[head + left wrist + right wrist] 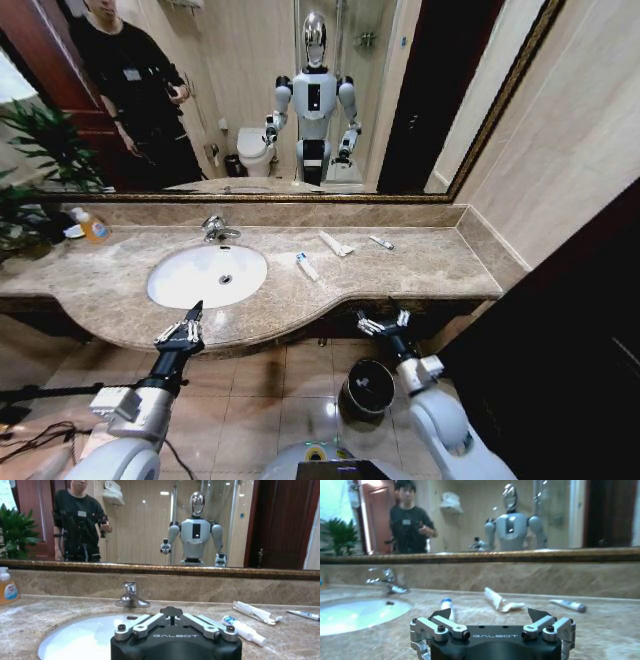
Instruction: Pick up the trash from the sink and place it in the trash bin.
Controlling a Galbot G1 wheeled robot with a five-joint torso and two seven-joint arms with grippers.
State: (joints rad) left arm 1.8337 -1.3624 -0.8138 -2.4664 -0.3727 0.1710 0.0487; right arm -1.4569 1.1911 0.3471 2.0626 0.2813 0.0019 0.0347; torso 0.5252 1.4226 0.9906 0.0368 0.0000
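From the head camera, both arms reach forward at counter height. The left gripper (190,322) sits at the front edge of the marble counter (420,265) before the white oval sink (190,285), fingers drawn nearly together. The right gripper (385,322) hovers at the counter's edge above the round black trash bin (370,385) on the tiled floor, fingers spread wide.

Three pieces of trash lie on the counter beside the basin: a blue-capped white tube (307,266), a flattened white tube (335,243) and a small slim tube (381,242). A chrome tap (215,229) stands behind the basin and an orange soap bottle (93,227) sits at the far left.

The left wrist view shows the same three tubes past the narrowed fingers.

The right wrist view shows its fingers (540,614) well apart.
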